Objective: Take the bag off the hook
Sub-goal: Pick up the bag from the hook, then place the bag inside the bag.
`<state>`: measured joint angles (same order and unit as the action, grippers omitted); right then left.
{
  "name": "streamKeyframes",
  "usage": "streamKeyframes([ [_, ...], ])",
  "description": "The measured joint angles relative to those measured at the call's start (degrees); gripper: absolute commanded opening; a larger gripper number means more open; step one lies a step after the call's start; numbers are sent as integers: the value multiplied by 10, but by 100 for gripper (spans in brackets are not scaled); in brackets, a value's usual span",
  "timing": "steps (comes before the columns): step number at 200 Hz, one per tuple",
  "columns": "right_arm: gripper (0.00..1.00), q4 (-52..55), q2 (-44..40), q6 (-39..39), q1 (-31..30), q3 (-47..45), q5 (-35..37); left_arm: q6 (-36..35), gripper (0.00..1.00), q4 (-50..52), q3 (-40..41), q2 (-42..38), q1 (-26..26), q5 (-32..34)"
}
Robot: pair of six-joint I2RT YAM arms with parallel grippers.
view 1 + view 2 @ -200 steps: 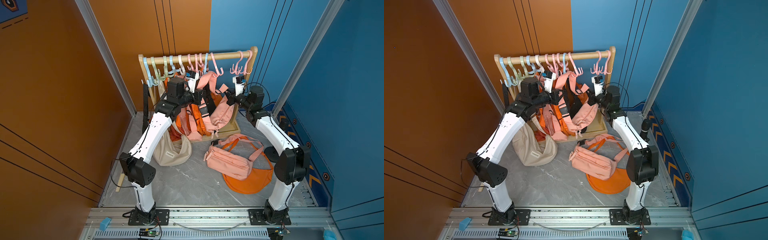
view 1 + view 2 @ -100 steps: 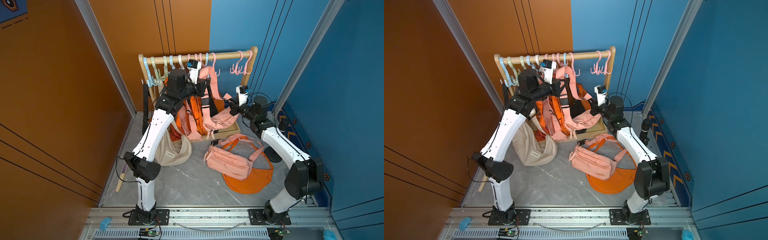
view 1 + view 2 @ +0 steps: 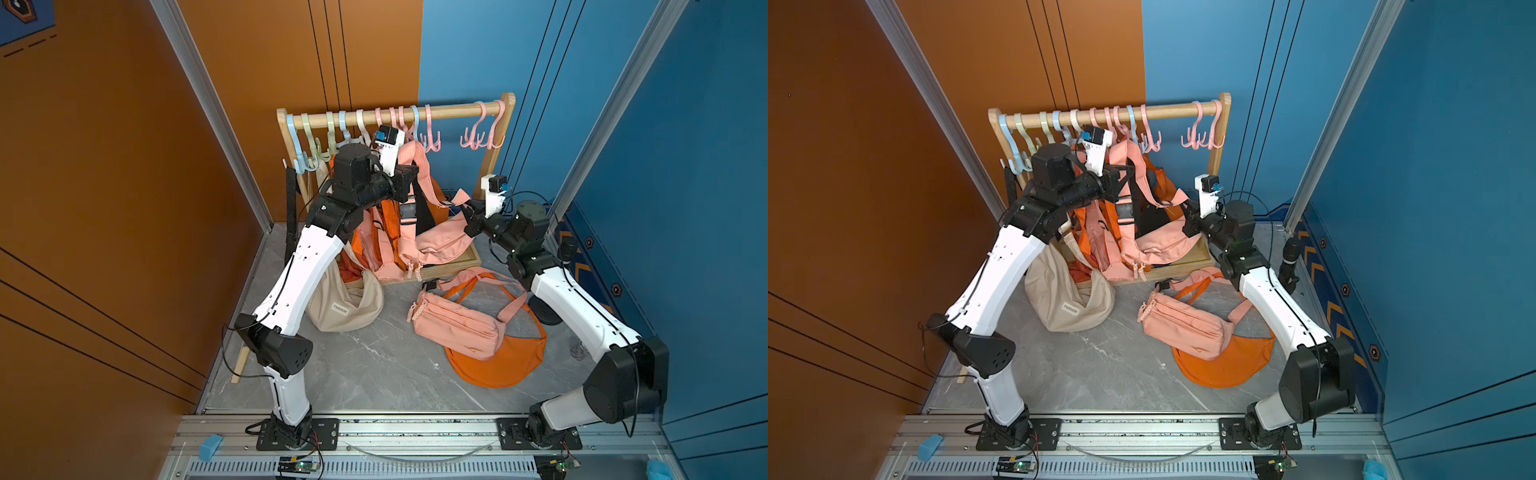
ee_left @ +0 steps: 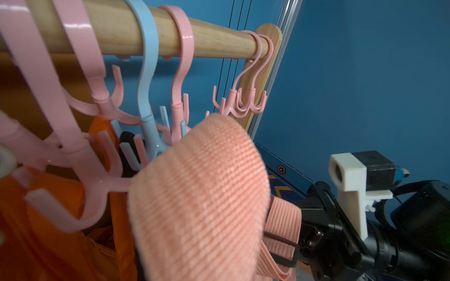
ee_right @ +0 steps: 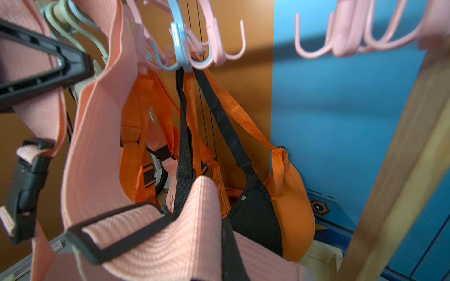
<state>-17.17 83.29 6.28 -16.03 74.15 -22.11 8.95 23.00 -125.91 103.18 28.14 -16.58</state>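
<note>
Two arms work at one wooden rack [image 3: 449, 110] whose rail carries twelve hooks [image 3: 482, 133]: six pink, three blue, two green and one white. The left gripper [image 3: 413, 176] is clamped on the looped strap [image 3: 415, 156] of the pink bag [image 3: 436, 245], holding it up just beneath the middle hooks; whether the loop is free of the prongs I cannot tell. The right gripper [image 3: 467, 214] is pinched shut on the same strap near the bag's other end, so the bag sags between the two, above the rack's base. Behind it a black bag [image 5: 255, 219] and a hanging orange bag [image 5: 292, 206] remain on hooks. Three bags lie on the grey floor [image 3: 374, 374]: a beige bag [image 3: 345, 303], a second pink bag [image 3: 457, 324], and a flat orange bag [image 3: 498, 361] under that one.
</note>
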Motion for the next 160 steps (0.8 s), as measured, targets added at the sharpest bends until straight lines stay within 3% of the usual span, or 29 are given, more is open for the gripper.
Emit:
streamKeyframes([
  [85, 0, 88, -220, 6, -38, -99, 80, -51, 0, -75, 276, -224, 54, 52],
  [160, 0, 229, -466, 7, -91, -196, 135, -107, 0, -125, 477, -394, 193, 155],
])
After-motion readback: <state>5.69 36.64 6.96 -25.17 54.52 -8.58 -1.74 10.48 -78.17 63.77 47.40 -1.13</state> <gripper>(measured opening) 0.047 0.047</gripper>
